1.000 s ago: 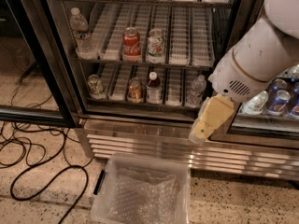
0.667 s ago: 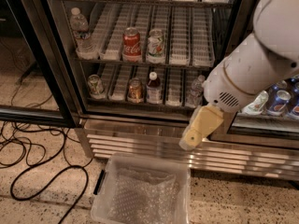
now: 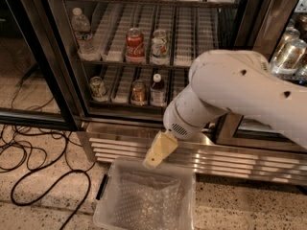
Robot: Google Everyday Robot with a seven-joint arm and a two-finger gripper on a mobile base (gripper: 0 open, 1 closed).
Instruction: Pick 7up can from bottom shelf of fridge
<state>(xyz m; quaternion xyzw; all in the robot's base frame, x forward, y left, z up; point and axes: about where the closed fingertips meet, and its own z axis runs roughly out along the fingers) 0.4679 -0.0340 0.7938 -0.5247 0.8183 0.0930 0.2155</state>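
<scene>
The 7up can (image 3: 97, 87), dull green and silvery, stands at the left end of the bottom shelf (image 3: 120, 82) of the fridge (image 3: 67, 71), whose door is open. An orange-brown can (image 3: 139, 93) and a small white-capped bottle (image 3: 157, 90) stand to its right on the same rack. My gripper (image 3: 154, 159) hangs below the shelf in front of the ribbed steel base (image 3: 120, 145), over the rim of a clear bin. It is to the right of and lower than the 7up can and holds nothing that shows. The white arm (image 3: 240, 92) hides the right part of the shelf.
A clear plastic bin (image 3: 110, 200) with bubble wrap stands on the floor before the fridge. The rack above holds a water bottle (image 3: 81, 32), a red cola can (image 3: 135, 45) and a white-and-green can (image 3: 159, 46). Black cables (image 3: 43, 176) lie on the floor at left. More cans (image 3: 288, 54) stand behind glass at right.
The arm has swung left and down. The gripper has moved from in front of the shelf's right end to lower left, over the bin's rim.
</scene>
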